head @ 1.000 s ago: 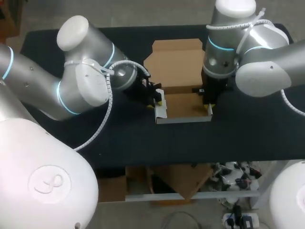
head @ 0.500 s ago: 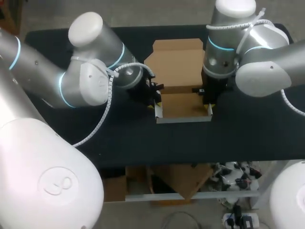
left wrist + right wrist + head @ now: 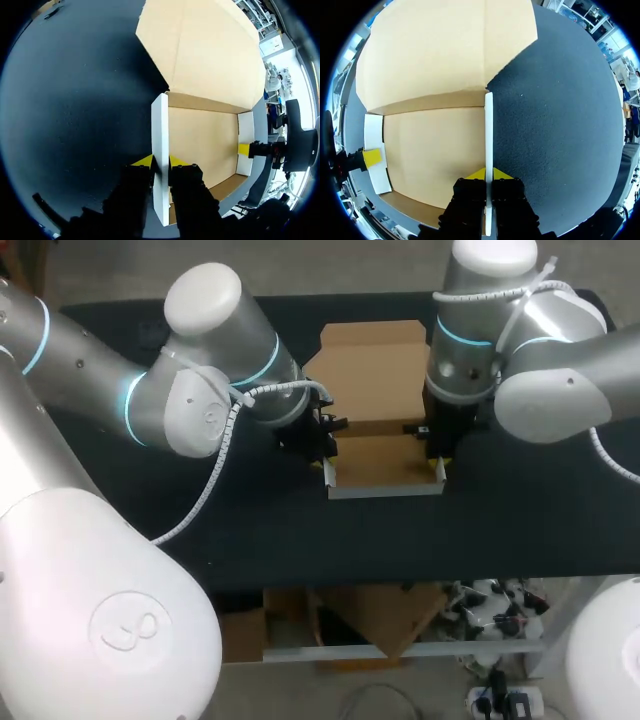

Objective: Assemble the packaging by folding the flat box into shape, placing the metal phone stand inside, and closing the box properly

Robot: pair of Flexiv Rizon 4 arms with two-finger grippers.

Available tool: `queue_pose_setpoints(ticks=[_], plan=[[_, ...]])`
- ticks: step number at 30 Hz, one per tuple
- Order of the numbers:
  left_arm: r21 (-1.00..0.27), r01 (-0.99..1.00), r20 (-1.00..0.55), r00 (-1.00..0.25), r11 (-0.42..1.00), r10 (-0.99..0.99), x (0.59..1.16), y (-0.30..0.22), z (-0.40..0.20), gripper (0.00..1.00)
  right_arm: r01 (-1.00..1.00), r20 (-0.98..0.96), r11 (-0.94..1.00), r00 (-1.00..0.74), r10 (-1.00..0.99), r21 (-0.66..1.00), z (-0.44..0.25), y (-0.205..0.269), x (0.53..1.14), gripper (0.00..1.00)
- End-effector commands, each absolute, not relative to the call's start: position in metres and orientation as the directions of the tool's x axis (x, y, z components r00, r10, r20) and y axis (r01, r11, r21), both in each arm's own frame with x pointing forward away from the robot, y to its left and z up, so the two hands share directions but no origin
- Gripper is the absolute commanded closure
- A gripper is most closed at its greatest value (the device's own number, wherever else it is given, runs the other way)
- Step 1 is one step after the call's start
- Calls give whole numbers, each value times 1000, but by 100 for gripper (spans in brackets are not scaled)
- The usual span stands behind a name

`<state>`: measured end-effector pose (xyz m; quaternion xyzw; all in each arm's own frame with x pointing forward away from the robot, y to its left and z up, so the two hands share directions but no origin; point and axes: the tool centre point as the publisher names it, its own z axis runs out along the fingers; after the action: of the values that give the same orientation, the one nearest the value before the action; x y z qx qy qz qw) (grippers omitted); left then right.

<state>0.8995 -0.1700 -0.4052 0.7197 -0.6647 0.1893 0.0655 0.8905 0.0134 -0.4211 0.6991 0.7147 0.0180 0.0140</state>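
On the table (image 3: 250,530), the left gripper (image 3: 160,161) pinches the left wall (image 3: 160,120) of the box (image 3: 380,465), one finger on each side. The box sits mid-table, walls upright, its lid (image 3: 372,370) apparently lying flat behind. The right gripper (image 3: 488,173) likewise pinches the right wall (image 3: 489,125).

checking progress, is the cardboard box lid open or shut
Open: the lid of the brown cardboard box lies folded back, leaving the box's bare floor uncovered.
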Motion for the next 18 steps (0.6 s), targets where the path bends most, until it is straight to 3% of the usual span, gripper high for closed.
queue_pose_setpoints(ticks=[1,6,9,18], plan=[[-169,-979,-31,121,-114,-992,901,-177,-413,84,999,5,22,-23,1000,44,-422,15,890,100],[-173,-977,-55,135,-123,-989,902,-177,-415,87,999,5,22,-23,1000,44,-422,15,890,100],[-169,-978,-65,138,-125,-988,902,-177,-415,100,999,5,22,-23,1000,44,-422,15,890,100],[-162,-979,-132,147,-125,-980,902,-177,-417,100,999,5,22,-23,1000,44,-422,15,890,100]])
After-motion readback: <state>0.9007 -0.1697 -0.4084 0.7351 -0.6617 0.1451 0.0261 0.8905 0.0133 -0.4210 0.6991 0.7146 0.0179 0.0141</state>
